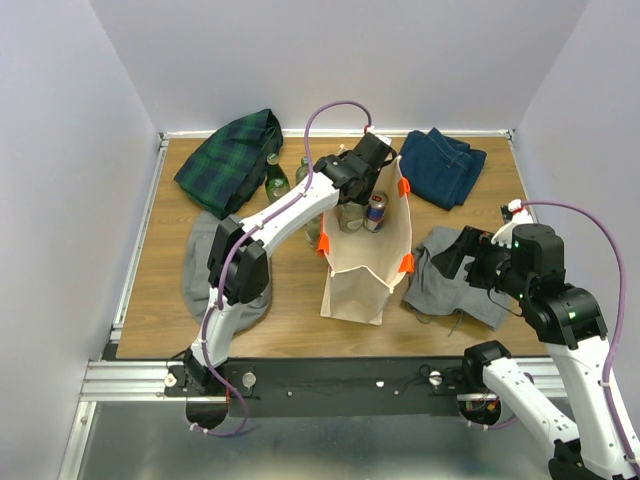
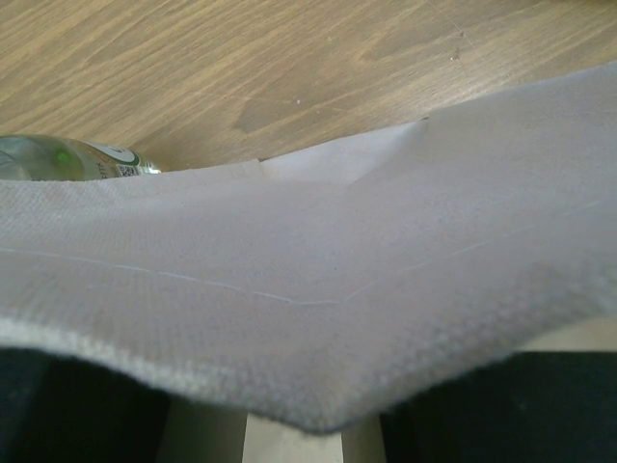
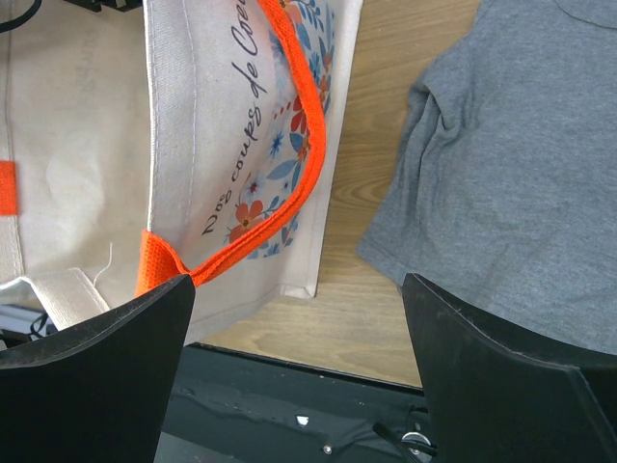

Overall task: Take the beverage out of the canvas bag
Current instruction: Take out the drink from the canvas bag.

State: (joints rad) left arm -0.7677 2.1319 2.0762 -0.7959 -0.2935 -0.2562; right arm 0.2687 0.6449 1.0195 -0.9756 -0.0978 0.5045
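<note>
Our left jaws are clenched on a glass bottle inside the canvas bag (image 1: 365, 275), and its cloth fills the left wrist view. Our right jaws stand released just beside the bag's printed side, over a grey cloth (image 3: 511, 145). The bag stands upright mid-counter (image 1: 150, 285) with its mouth open. The beverage (image 1: 376, 211), a can, sits inside it. Green bottles (image 1: 275, 180) stand just behind the bag.

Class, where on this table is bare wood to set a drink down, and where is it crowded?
Free: the strip between the table's left edge and the left grey cloth; the wood between that cloth and the canvas bag. Crowded: the back, with plaid cloth, green bottles and jeans.
</note>
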